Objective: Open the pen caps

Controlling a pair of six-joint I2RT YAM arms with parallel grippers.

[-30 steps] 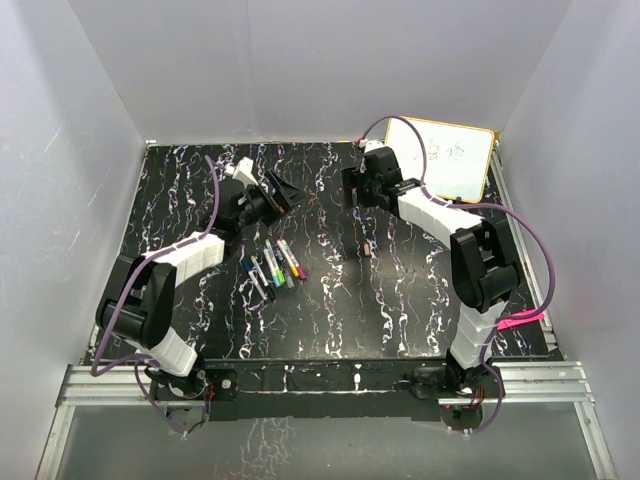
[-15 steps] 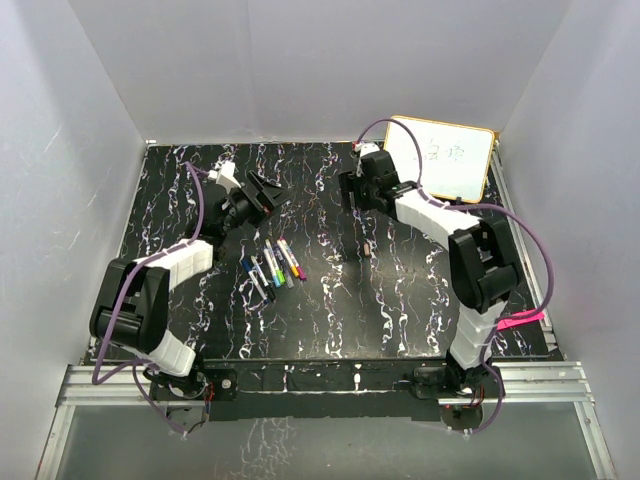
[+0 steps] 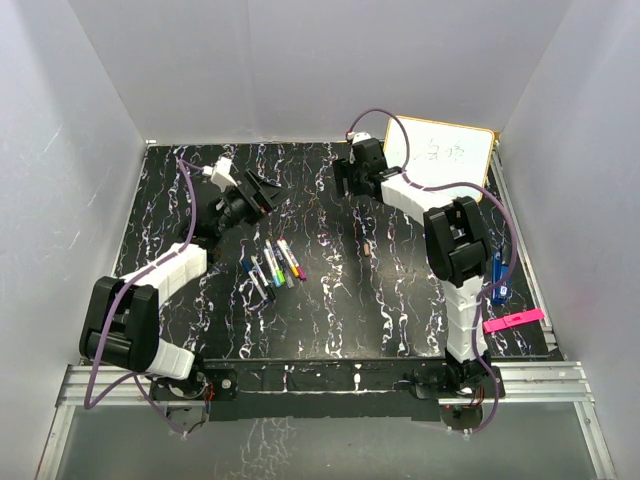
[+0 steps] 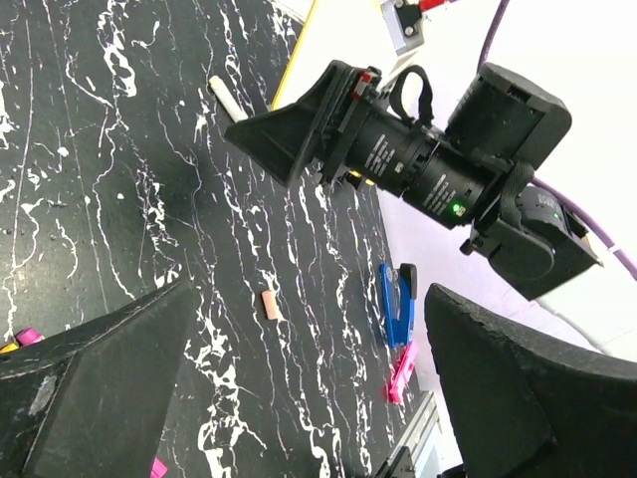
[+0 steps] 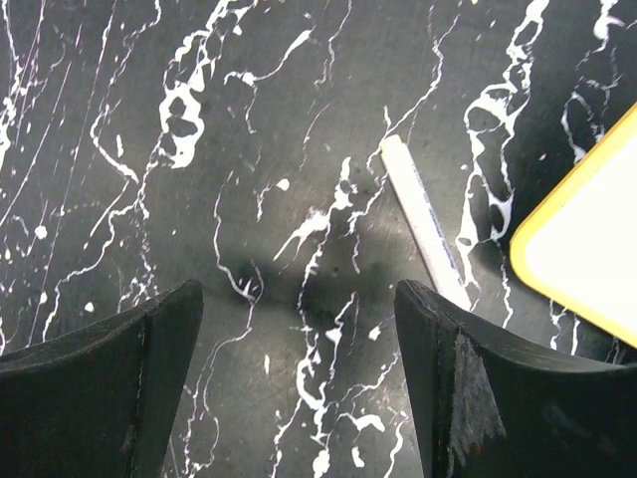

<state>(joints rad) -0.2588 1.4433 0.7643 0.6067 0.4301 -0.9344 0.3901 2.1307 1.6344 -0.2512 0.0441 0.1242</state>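
Both grippers' fingers spread, nothing held: left gripper (image 4: 309, 299), right gripper (image 5: 297, 289). Lone pen (image 5: 426, 224) by whiteboard (image 5: 587, 249): seen in wrist views, hidden overhead under right arm.

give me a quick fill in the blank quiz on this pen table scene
The whiteboard has a ___ frame. The lone pen below the open right hand has a ___ barrel. The flat strip near the blue object is ___.
Missing words: yellow; white; pink.
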